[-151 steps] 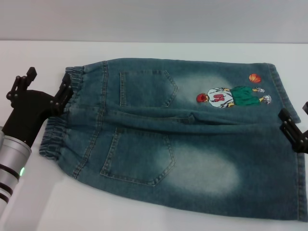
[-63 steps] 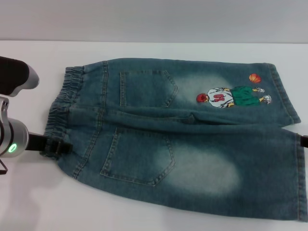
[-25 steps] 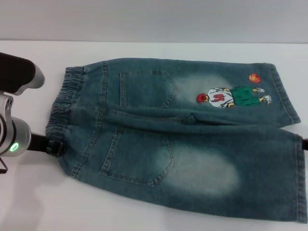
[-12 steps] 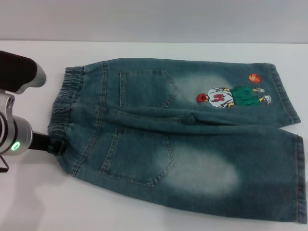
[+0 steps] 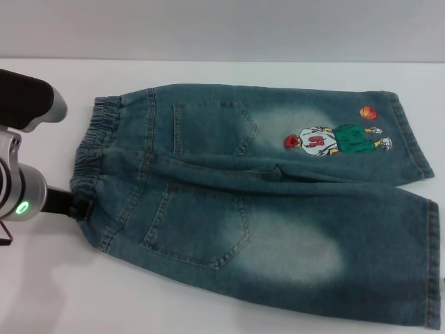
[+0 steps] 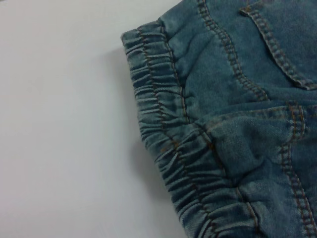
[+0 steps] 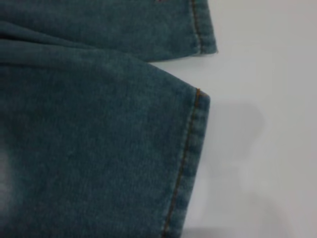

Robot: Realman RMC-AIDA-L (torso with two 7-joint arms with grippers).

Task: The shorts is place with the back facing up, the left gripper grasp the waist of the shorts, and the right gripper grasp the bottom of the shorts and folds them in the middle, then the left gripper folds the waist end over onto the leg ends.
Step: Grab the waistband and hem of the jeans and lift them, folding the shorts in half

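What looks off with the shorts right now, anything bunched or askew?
The faded blue denim shorts lie mostly flat, back up. Only the ruffled elastic waist looks odd: its near corner is bunched and dragged inward where the black left gripper meets it. Nothing damaged.

White table (image 5: 222, 73), denim shorts (image 5: 278, 229) spread flat on it, back pockets up, waist (image 5: 87, 156) leftward
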